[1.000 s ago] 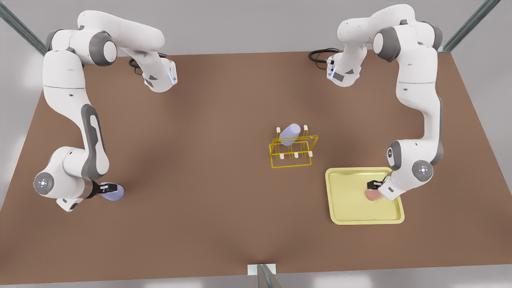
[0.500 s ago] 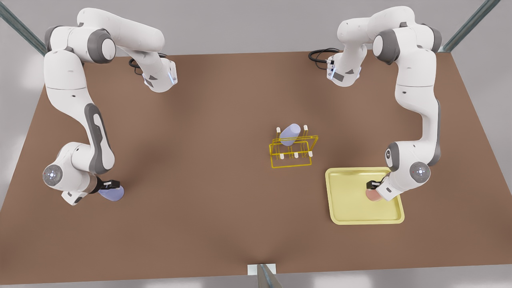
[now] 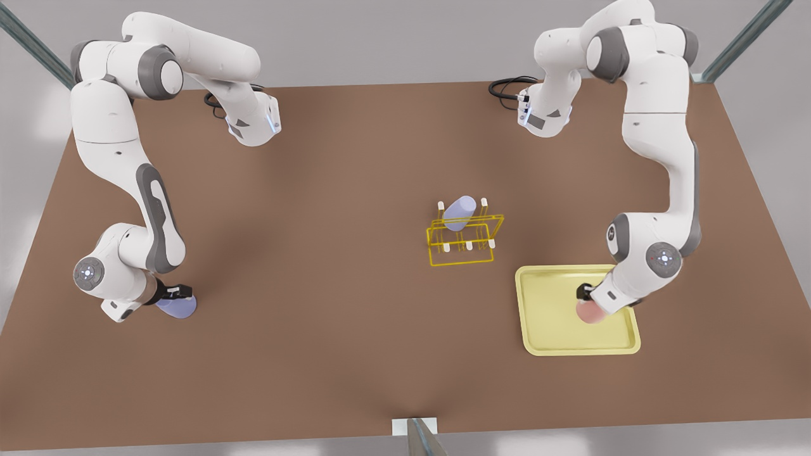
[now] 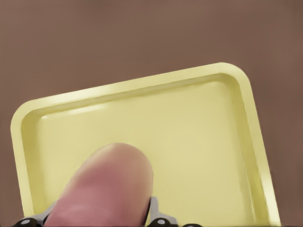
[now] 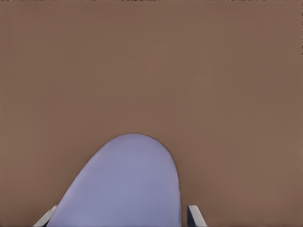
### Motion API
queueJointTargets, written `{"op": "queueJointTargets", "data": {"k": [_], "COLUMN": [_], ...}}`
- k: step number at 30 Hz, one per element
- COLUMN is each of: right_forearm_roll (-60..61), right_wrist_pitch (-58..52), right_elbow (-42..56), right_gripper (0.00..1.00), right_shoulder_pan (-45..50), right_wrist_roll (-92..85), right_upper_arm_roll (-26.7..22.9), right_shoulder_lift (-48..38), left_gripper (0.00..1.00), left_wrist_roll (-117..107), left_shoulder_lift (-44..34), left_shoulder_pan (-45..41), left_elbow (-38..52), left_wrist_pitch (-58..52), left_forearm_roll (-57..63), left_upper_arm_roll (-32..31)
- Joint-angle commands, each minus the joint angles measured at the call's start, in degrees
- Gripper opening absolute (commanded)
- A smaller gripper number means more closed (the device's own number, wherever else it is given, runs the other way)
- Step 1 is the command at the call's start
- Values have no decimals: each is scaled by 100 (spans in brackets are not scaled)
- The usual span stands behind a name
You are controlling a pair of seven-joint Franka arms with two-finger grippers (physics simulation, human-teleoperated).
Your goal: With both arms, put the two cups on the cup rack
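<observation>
Two lavender-blue cups, one pink cup, one cup rack, one tray

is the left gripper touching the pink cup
Touching. In the left wrist view the left gripper has its jaws pressed against both sides of the pink cup.

A pink cup sits in a pale-yellow tray, two lavender-blue cups contrast with the plain brown desk, the rack is bright-yellow wire with white-tipped pegs, and the arms are white with grey joints.
</observation>
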Motion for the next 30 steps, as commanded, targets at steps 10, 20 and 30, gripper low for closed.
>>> {"op": "queueJointTargets", "data": {"k": [10, 20, 30], "right_forearm_roll": [21, 12, -14], "right_wrist_pitch": [7, -169, -125], "right_elbow": [151, 168, 704], "right_gripper": [80, 80, 80], "right_shoulder_pan": [18, 62, 756], "right_wrist_roll": [79, 0, -9], "right_upper_arm_roll": [9, 395, 1002], "right_shoulder_lift": [18, -289, -289], "left_gripper": [85, 85, 86], "left_wrist_roll": [-2785, -3049, -3013], "left_shoulder_lift": [-1004, -1918, -1804], "left_shoulder_pan": [-1138, -1701, -1850], "left_elbow": [-3, -1304, -1523], "left_wrist_pitch": [-1411, -1877, -1386], "left_forearm_roll": [-272, -272, -492], "left_upper_arm_roll": [-687, -669, -669]}}
